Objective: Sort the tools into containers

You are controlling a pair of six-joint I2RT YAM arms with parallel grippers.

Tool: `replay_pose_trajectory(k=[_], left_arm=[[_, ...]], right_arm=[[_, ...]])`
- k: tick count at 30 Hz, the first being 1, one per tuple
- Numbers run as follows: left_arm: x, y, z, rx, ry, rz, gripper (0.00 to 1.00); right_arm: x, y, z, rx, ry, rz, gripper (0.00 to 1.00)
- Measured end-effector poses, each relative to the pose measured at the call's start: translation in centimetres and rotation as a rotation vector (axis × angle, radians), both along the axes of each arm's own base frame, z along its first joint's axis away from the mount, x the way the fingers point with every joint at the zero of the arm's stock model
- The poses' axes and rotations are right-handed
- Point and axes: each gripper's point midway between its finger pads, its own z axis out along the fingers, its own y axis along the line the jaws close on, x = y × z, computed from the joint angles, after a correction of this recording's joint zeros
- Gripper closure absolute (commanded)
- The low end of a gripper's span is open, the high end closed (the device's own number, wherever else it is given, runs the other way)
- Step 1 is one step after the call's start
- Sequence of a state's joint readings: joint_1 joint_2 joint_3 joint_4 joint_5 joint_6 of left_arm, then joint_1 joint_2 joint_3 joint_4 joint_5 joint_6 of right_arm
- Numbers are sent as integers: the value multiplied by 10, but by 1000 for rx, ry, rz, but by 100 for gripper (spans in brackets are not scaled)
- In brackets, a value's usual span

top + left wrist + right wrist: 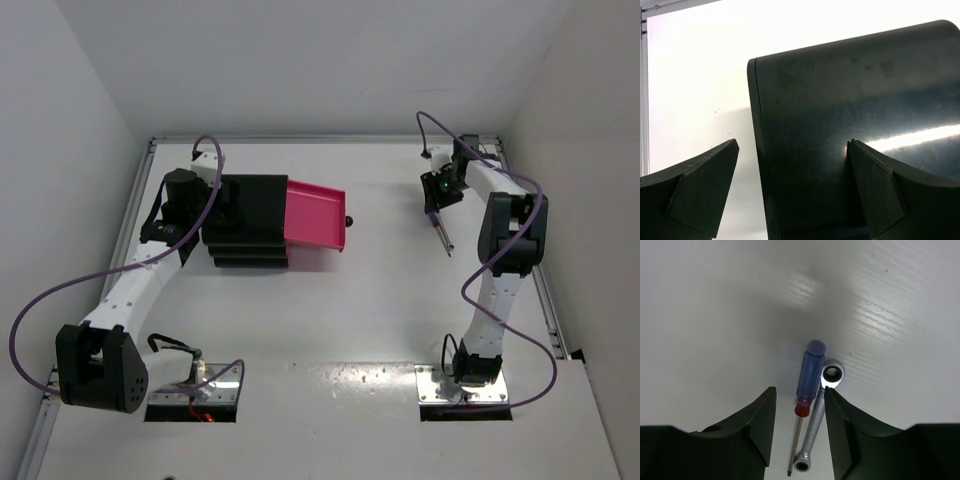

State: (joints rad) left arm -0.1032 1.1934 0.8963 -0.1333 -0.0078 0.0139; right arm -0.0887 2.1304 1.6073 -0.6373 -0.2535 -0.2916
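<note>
Right fingers (757,425): apart, low over the white tabletop (715,315), clamped on nothing.
Blue-handled screwdriver (807,377): lying flat in the gap between them.
Silver ratchet wrench (815,424): touching the screwdriver, same gap.
Left fingers (705,185): apart, astride the edge of the black boxy cabinet (840,100).
Magenta-pink drawer (315,213): pulled out.

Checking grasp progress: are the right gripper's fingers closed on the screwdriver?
No, the right gripper is open, its fingers apart on either side of the blue-handled screwdriver and silver wrench lying on the table.

Wrench (814,424) matt silver metal; cabinet (840,100) glossy black plastic.
</note>
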Motion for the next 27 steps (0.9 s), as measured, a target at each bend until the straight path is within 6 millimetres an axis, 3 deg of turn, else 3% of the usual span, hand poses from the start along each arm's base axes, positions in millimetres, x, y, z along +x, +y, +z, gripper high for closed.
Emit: replay_pose_trajectory(k=[7, 20, 27], left_arm=[[0, 1, 0, 1, 0, 3, 0], [0, 1, 0, 2, -1, 5, 0], [0, 1, 0, 3, -1, 6, 0]], right_arm=[[-3, 1, -14, -8, 36, 7, 59], [-7, 1, -22, -40, 58, 18, 64], [-3, 5, -26, -77, 47, 43, 72]])
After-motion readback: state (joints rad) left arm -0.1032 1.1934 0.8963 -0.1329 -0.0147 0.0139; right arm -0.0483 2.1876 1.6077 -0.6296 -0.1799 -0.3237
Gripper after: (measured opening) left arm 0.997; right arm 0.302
